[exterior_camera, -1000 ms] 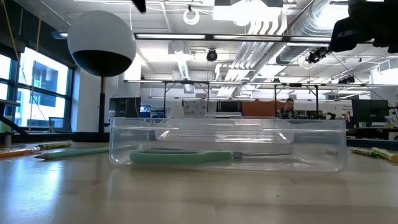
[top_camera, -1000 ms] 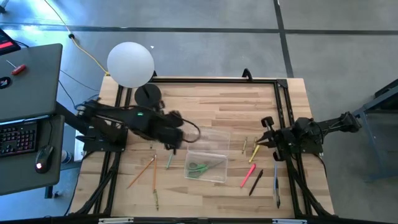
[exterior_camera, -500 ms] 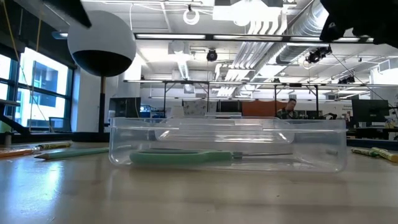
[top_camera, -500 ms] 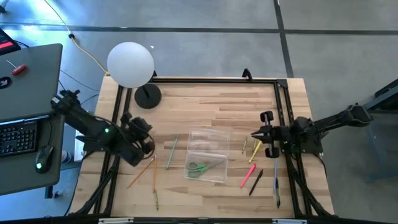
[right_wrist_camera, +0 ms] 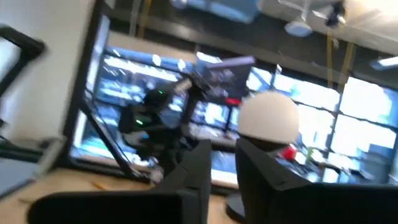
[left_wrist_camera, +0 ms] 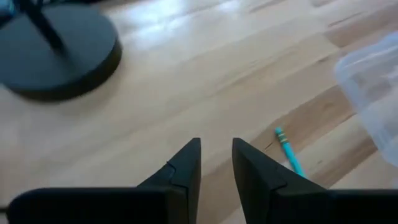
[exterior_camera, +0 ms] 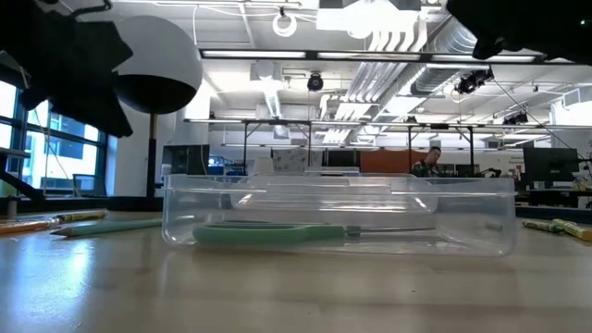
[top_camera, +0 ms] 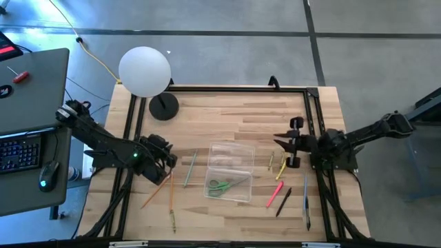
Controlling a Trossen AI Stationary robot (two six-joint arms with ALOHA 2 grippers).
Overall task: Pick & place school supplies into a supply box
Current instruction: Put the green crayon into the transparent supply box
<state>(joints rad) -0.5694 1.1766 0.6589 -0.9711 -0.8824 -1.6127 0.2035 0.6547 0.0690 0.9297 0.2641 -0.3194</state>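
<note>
In the low view, the scissors (exterior_camera: 314, 233) are lying inside the clear box (exterior_camera: 338, 215) at frame centre, already packed. The high view adds what that one is hiding: pens (top_camera: 279, 195) lower right, pencils (top_camera: 160, 189) lower left, waiting outside. The left gripper (top_camera: 167, 162) is hanging by the pencils, the right gripper (top_camera: 281, 147) near the pens; both are showing a narrow gap, holding nothing.

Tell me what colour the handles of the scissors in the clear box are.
Green. The scissors lie inside the supply box; the high view shows them best.
</note>
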